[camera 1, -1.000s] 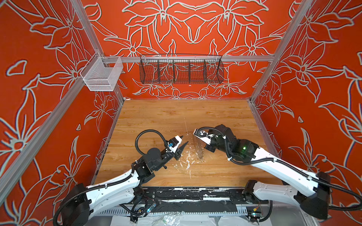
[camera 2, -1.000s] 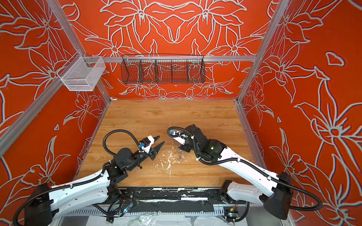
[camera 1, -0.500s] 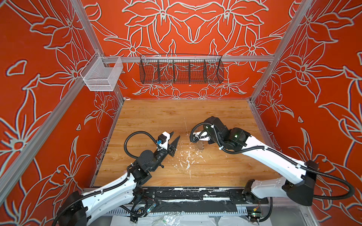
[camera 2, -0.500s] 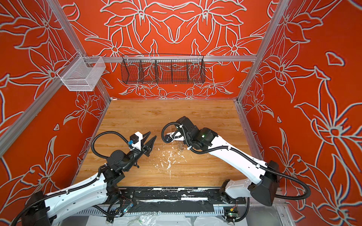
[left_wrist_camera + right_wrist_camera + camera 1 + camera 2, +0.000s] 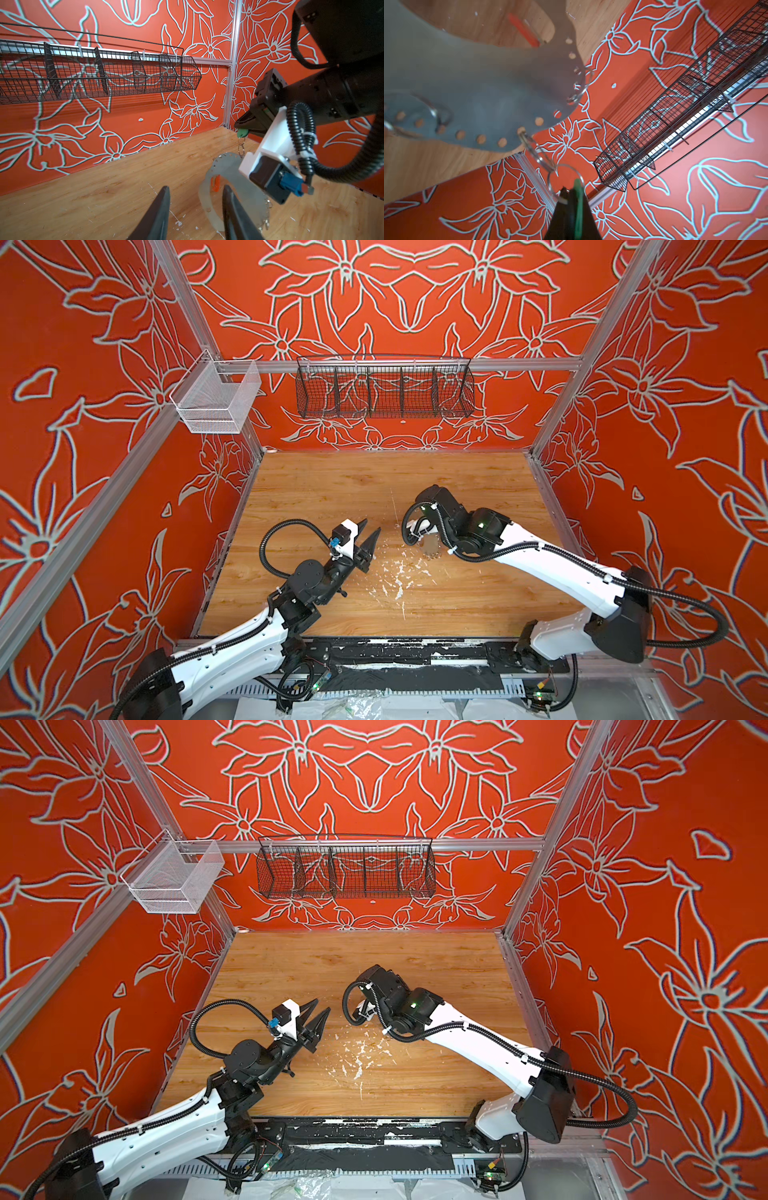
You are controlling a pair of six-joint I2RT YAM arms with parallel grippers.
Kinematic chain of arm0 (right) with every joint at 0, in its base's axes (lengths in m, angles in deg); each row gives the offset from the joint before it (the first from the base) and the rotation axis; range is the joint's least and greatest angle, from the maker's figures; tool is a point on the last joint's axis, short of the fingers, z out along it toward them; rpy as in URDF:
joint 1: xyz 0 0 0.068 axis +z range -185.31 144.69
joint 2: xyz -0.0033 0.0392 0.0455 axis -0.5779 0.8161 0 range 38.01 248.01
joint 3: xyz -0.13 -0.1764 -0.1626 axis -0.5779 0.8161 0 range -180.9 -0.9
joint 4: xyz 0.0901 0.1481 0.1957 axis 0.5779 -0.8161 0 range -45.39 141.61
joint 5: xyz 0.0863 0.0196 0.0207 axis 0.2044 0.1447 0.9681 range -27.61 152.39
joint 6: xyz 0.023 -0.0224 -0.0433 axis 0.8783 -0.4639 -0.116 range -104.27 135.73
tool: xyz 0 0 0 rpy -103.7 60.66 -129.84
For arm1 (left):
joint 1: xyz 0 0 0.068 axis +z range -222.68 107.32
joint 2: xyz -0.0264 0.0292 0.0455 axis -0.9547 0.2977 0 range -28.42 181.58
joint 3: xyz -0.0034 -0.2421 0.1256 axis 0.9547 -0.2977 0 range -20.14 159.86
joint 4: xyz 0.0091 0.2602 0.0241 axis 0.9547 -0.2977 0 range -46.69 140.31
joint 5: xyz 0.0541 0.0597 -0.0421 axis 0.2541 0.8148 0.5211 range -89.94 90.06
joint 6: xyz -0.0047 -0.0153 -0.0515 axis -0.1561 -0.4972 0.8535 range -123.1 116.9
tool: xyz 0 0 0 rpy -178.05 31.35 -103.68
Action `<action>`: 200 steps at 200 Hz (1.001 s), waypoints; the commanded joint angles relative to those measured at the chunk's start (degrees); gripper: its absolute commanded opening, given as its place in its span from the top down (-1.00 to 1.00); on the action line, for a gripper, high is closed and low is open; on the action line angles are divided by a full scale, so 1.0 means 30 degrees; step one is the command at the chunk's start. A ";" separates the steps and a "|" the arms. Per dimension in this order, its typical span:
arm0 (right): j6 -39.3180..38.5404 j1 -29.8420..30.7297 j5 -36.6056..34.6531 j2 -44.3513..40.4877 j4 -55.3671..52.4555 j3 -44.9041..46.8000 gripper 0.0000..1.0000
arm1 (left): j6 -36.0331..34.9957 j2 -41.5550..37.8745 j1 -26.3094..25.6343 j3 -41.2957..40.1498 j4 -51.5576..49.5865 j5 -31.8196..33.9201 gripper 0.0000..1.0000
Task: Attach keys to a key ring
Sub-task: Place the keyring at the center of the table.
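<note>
Green key (image 5: 578, 193) is judged linked to key ring (image 5: 226, 166) and is clamped by right gripper (image 5: 572, 196). Orange key (image 5: 215, 182) is seen loose on desk (image 5: 104, 197): 1 of 2 attached. Left gripper (image 5: 195, 187) is held half-open, empty.

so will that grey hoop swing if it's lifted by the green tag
Probably swings: the key ring joins the green key only through loose split rings. The hoop itself looks stiff, a flat plate. The thin tag might slip in the jaws of the right gripper.

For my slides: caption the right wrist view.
Right gripper, jaws shut on the green-tagged key, chained by split rings to the grey key ring.
</note>
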 commanded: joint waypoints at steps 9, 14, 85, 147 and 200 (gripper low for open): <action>-0.5269 0.0234 -0.1521 -0.0021 0.2294 -0.0131 1.00 | 0.0070 -0.0163 0.0089 -0.0262 0.0668 0.0090 0.16; -0.5671 0.0301 -0.1677 0.0013 0.2472 -0.0045 1.00 | 0.0070 -0.0191 0.0092 -0.0256 0.0654 0.0090 0.15; -0.3898 0.0992 -0.1259 0.0513 0.0740 -0.0868 1.00 | 0.0041 -0.0788 0.0093 -0.0410 0.0479 0.0061 0.16; -0.1094 0.1612 0.0290 -0.0071 0.0160 -0.0844 1.00 | 0.0041 -0.1126 0.0094 -0.0657 0.0624 0.0170 0.16; 0.3553 0.2686 0.5244 -0.2693 -0.0808 -0.0461 1.00 | 0.0158 -0.1502 0.0116 -0.0892 0.0741 0.0437 0.16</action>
